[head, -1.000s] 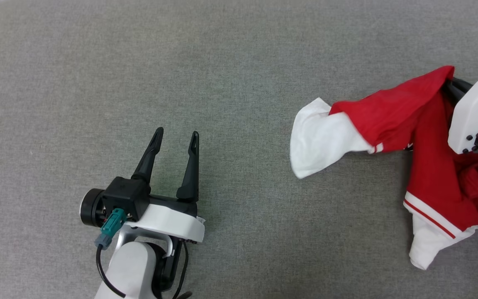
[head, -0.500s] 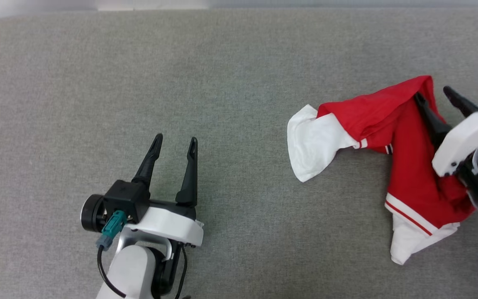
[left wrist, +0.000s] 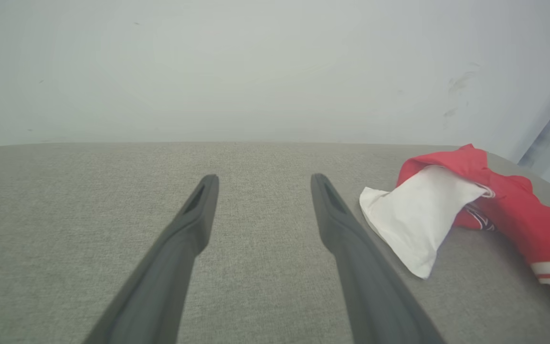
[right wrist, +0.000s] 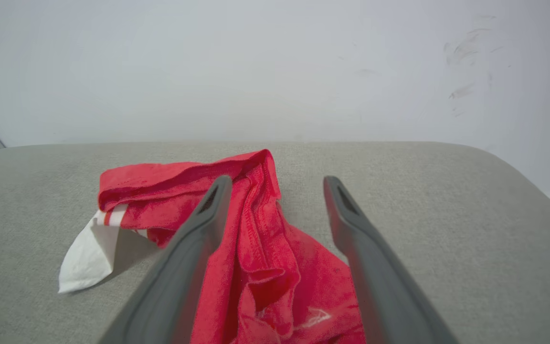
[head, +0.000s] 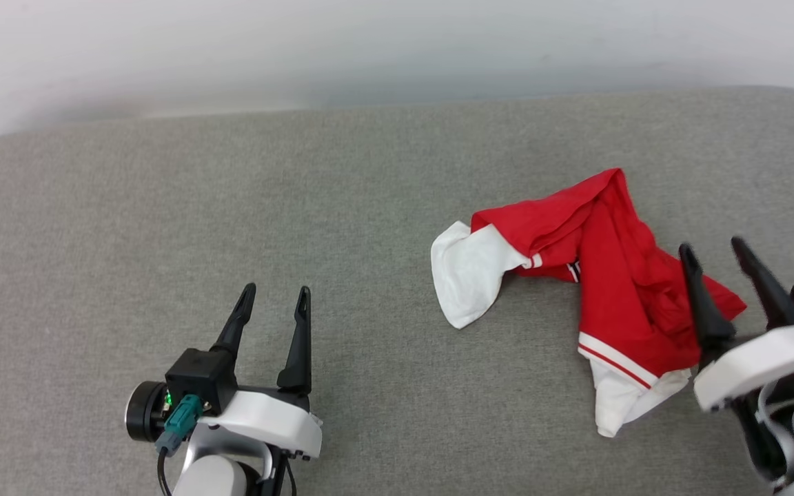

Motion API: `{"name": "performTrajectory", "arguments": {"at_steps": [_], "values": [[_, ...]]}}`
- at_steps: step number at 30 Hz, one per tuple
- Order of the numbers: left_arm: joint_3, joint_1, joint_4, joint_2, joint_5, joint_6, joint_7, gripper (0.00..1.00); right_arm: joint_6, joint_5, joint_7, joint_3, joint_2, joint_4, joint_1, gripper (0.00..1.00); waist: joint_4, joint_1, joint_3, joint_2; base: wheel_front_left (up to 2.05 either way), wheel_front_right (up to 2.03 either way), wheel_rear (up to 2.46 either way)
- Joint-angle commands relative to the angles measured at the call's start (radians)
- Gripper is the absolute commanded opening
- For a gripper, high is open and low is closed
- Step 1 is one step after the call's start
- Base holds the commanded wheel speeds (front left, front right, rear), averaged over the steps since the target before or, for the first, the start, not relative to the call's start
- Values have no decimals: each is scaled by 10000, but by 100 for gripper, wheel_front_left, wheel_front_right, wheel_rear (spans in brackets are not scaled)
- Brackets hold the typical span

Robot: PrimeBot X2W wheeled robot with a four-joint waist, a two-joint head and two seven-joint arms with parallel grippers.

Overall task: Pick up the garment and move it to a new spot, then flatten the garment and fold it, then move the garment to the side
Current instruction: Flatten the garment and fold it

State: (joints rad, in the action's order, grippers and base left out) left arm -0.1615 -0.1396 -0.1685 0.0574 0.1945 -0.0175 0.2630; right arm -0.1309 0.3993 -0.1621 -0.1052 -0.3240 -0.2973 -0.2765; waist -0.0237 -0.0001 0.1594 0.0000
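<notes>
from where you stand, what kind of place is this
Likely an indoor test or lab space, though I can't be sure: a wide surface covered in grey fabric, a bare pale wall with a few scuffs behind it, and one crumpled red-and-white garment lying on it.

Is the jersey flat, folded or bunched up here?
Bunched up. The garment lies in a crumpled heap on the grey surface, its red body twisted and creased, one white sleeve sticking out sideways.

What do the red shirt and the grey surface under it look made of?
Red-and-white long-sleeved shirt: soft matte knit, probably cotton jersey; it slumps in limp folds. Grey padded surface: matte woven fabric, likely upholstery; fine heathered weave shows.
</notes>
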Motion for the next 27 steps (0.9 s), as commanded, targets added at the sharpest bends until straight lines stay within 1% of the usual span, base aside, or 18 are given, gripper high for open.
{"name": "performTrajectory", "arguments": {"at_steps": [1, 5, 7, 10, 12, 16, 19, 22, 27], "values": [[19, 124, -32, 53, -57, -24, 25, 100, 3, -193, 39, 136, 152, 192, 291, 100, -195, 1, -271, 0, 0, 0, 0], [15, 341, -141, 106, -25, -62, 25, 100, 3, -1016, 426, 681, 900, 1355, 1473, 100, -347, 1, -608, 0, 0, 0, 0], [-33, 418, -202, 125, -20, -68, 25, 100, 3, -1239, 682, 937, 1225, 1916, 2023, 100, -382, 1, -756, 0, 0, 0, 0], [-44, 541, -292, 165, 13, -61, 23, 100, 3, -1559, 1086, 1091, 1715, 2705, 2740, 100, -456, 1, -934, 0, 0, 0, 0], [-53, 566, -305, 184, 38, -41, 5, 100, 3, -1659, 1326, 1049, 1933, 3203, 3081, 100, -521, 1, -1003, 0, 0, 0, 0], [-152, 492, -260, 195, 24, -50, -80, 100, 3, -1748, 1692, 1084, 2190, 3799, 3479, 100, -619, 1, -1052, 0, 0, 0, 0], [-398, 188, -286, 215, -66, -212, -339, 100, 3, -1802, 1818, 1121, 2261, 4089, 3560, 100, -676, 1, -1013, 0, 0, 0, 0], [-850, -299, -445, 208, -181, -459, -967, 100, 3, -1815, 1885, 1104, 2281, 4328, 3528, 100, -761, 1, -875, 0, 0, 0, 0], [-1735, -1541, -898, 264, -197, -888, -2511, 100, 3, -1794, 1949, 984, 2266, 4610, 3339, 100, -1093, 1, -483, 0, 0, 0, 0]]}}
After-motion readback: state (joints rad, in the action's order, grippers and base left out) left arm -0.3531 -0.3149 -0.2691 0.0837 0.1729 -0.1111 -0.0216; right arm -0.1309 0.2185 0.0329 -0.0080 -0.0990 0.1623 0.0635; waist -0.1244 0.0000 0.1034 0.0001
